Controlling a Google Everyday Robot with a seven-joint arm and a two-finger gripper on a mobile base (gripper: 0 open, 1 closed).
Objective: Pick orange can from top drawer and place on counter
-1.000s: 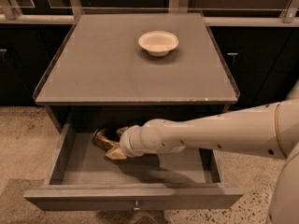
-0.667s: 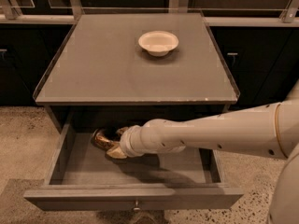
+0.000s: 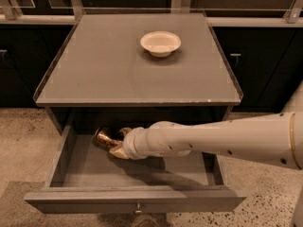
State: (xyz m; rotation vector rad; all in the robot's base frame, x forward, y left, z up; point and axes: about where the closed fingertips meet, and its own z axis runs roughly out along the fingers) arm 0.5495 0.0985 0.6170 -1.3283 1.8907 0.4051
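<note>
Kitchen-like mock-up: grey square matte counter [image 3: 118, 74], dark cabinets [image 3: 265, 60] at the far side, speckled beige floor [image 3: 23, 136]; the end effector [image 3: 112, 144] is inside the open grey drawer [image 3: 137, 200].

Matte grey counter [image 3: 118, 74] and drawer [image 3: 137, 205] alike; cream bowl [image 3: 160, 43]; shiny orange-gold can [image 3: 101, 137] in the drawer, tan gripper [image 3: 117, 144] against it — floor [image 3: 265, 183] speckled beige.
</note>
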